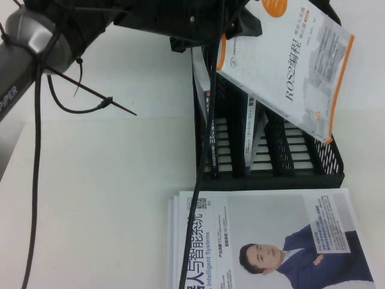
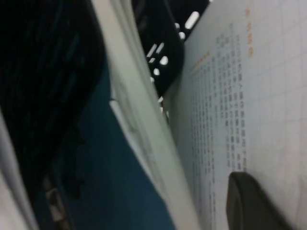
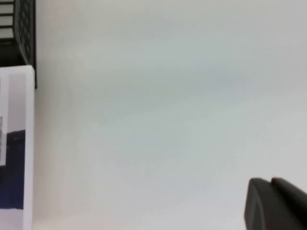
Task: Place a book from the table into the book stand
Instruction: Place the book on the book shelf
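overhead, left gripper point(image 2: 249, 201) clamps orange-edged book point(image 1: 289, 66) above book stand point(image 1: 271, 150); shelved books point(image 1: 210, 120) occupy slots; right gripper point(image 3: 273, 203) unclear.

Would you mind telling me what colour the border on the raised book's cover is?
Orange, along the white cover's edge on the book held above the book stand; the high view shows it best.

Book stand at table's far right, book stack just in front.
On the table point(image 1: 90, 180), the book stand point(image 1: 325, 162) holds upright books in its left slots; a held book point(image 1: 283, 66) tilts above it under the left gripper point(image 1: 240, 27); stacked books point(image 1: 271, 241) lie before the stand; the right gripper point(image 3: 276, 206) is over bare table right of the stack.
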Controlling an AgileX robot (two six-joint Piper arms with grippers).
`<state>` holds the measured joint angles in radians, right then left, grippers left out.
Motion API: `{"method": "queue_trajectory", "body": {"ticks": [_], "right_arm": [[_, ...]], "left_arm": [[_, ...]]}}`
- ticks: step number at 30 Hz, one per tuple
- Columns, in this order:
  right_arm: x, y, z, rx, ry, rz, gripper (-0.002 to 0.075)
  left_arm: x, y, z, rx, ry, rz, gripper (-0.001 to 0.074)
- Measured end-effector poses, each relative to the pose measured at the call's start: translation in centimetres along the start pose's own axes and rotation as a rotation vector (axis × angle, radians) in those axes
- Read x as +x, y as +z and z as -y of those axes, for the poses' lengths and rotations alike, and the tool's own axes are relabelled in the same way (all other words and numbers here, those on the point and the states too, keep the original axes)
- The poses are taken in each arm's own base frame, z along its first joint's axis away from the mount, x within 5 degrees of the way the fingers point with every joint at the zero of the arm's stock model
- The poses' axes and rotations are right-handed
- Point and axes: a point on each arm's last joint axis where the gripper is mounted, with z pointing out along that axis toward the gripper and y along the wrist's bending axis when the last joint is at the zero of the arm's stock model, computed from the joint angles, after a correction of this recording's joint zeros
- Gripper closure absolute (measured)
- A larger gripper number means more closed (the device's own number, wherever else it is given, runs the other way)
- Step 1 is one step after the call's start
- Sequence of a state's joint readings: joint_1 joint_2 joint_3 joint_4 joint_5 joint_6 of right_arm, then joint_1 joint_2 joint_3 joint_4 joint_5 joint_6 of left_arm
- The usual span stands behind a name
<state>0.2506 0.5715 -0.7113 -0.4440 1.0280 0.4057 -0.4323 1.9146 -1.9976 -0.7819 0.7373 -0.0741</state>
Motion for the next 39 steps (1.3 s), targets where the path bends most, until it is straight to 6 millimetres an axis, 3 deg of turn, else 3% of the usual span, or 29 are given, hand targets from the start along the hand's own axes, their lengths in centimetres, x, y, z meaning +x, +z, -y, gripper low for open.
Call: {"method": "queue_trajectory", "body": {"ticks": [13, 21, 29, 39], "right_arm": [[0.1, -0.1, 0.1, 0.002, 0.011, 0.003, 0.0729], [0.1, -0.1, -0.1, -0.015, 0.023, -0.004, 0.0729], [0.2, -0.1, -0.2, -0.034, 0.034, -0.012, 0.0729], [0.0, -0.1, -0.3, -0.046, 0.036, 0.011, 0.0729]], "left_arm": [[0.7, -1.6, 0.5, -0.114, 0.017, -0.086, 0.0633], [0.9, -1.5, 0.6, -0.122, -0.012, -0.08, 0.0633], [2.4, 0.4, 3.1, -0.187, 0.083, 0.042, 0.0633], [3.8, 3.6, 2.2, -0.285, 0.078, 0.088, 0.0633]]}}
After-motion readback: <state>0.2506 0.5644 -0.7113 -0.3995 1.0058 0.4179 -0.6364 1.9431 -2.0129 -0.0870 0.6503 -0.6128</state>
